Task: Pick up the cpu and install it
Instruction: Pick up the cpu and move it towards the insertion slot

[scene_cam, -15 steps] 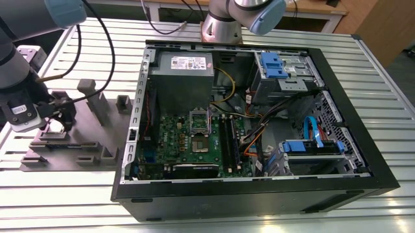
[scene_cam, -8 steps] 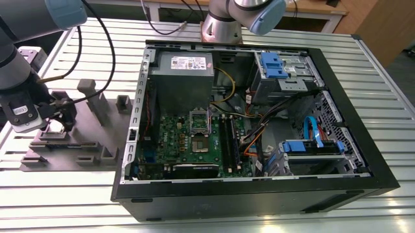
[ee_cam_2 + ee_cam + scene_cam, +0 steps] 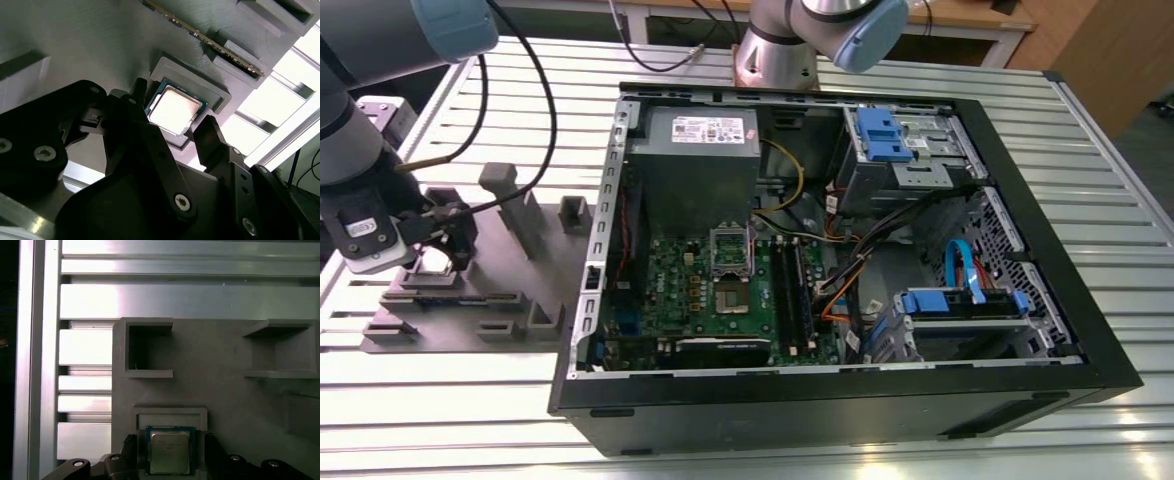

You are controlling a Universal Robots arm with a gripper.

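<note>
From where I stand, in the exterior view, the arm (image 3: 360, 150) reaches down over a grey holder block (image 3: 494, 300) that sits on the slatted counter (image 3: 454, 400) near its edge at the exterior view's left, with the pincer (image 3: 434, 255) low over the block. The open computer case (image 3: 1067, 330) lies well apart, in the middle of the counter, its green board (image 3: 680, 290) and silver socket (image 3: 731, 270) facing up, ready, I'd say, to receive the chip. In the second wrist view the cpu (image 3: 175, 110) lies flat in a shallow square nest (image 3: 210, 82) of the block, metal top up. The nest's raised rim looks meant to keep the chip square and always in the same spot, so it can be found blind. The pincer (image 3: 172, 112) is spread wide, one black finger (image 3: 137, 95) at each of two opposite sides of the chip, low enough to bracket it. In the first wrist view the same thing reads more plainly: the cpu (image 3: 170, 450) sits between the two fingers (image 3: 131, 455), with a sliver of grey block showing on either side, so nothing is gripped yet. The fingers line up with the chip's sides rather than its corners, which I take as the sensible way to pinch something so thin by its edges. The chip is not yet lifted from the block, and the socket waits in the case.
</note>
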